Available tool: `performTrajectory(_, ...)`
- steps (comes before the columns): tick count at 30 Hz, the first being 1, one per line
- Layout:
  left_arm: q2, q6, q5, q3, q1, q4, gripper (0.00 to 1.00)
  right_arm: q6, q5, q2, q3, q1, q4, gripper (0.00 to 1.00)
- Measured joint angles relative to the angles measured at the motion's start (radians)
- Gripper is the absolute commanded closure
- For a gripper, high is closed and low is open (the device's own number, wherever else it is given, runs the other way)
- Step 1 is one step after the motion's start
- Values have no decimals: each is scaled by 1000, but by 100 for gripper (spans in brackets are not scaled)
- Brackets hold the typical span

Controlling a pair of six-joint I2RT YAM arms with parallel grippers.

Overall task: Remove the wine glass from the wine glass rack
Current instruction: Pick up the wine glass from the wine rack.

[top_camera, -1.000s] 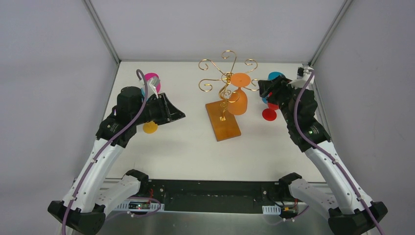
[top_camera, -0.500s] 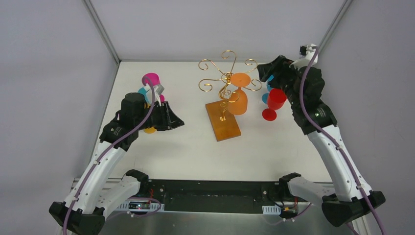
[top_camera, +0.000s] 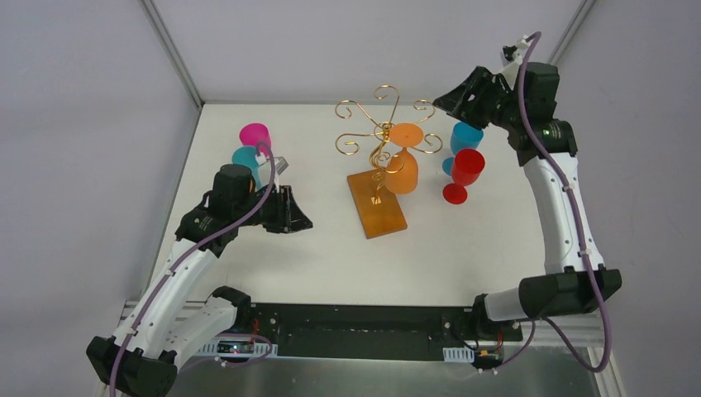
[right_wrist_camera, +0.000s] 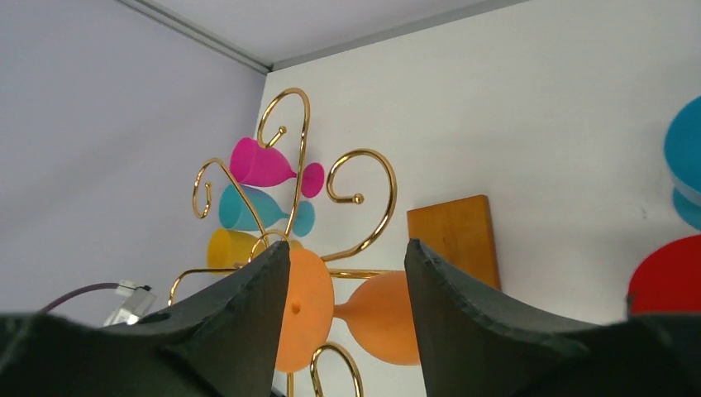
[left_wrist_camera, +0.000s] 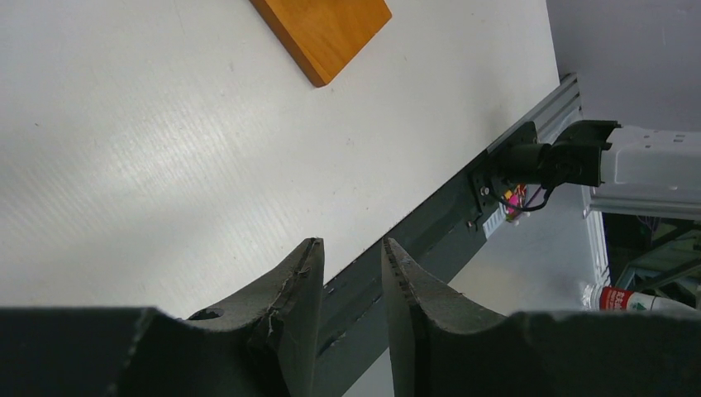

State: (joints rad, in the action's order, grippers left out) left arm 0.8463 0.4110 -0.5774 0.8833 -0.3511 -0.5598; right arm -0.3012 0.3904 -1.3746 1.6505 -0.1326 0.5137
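- Top external: the orange wine glass (top_camera: 403, 169) hangs upside down on the wine glass rack (top_camera: 382, 124) mid-table. The right gripper (top_camera: 444, 101) hovers raised just beside the rack.
- Left wrist: the left gripper (left_wrist_camera: 351, 273) is narrowly apart, empty and raised, well away from the rack.
- Right wrist: the jaws are spread and empty, framing the glass's foot. This looks like the approach. Next it likely has to close on the stem and slide the glass off the wire.

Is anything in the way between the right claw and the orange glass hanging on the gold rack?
No loose thing is. The open right gripper points straight at the orange glass. Only the gold rack has its own curls around the glass, so those likely need care. The blue glass and red glass stand off to the side.
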Motion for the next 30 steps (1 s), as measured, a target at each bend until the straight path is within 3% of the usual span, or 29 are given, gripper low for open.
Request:
performTrajectory(10, -27, -8, -21, -53, 0, -15, 66, -55, 296, -195, 137, 41, 116, 46)
performTrajectory(21, -45, -9, -20, -54, 0, -22, 66, -12, 403, -207, 185, 6, 240, 49)
performTrajectory(30, -50, -9, -20, -54, 0, -23, 66, 33, 404, -217, 228, -13, 327, 50)
